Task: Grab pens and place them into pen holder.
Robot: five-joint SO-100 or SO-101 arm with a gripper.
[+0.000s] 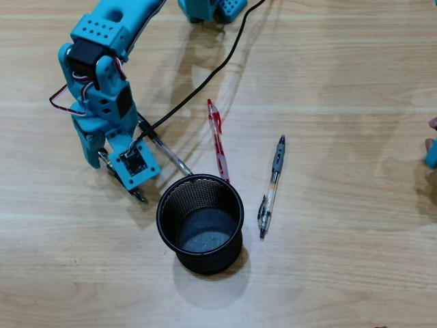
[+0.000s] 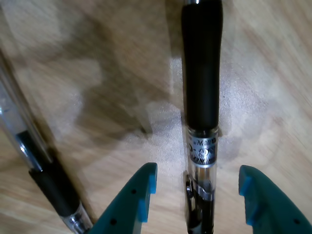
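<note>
Straddling a black-gripped pen [image 2: 201, 97] with our gripper [image 2: 197, 195], we have the teal fingers spread, one on either side of the barrel and neither touching it in the wrist view. To do this grasp well, we think we should settle lower until the fingertips reach the table [image 1: 341, 82], keep the barrel centred in the gap, then close squarely across it so it does not roll away. A second clear pen with a black section [image 2: 36, 165] lies at the left of that view, apart from the fingers; we would avoid nudging it. Moving right in the overhead view, the mesh pen holder [image 1: 164, 205] stands upright near the gripper and looks empty. Behind it, the red pen [image 1: 217, 140] runs to its far rim, and the clear-and-grey pen [image 1: 271, 186] lies further right.
</note>
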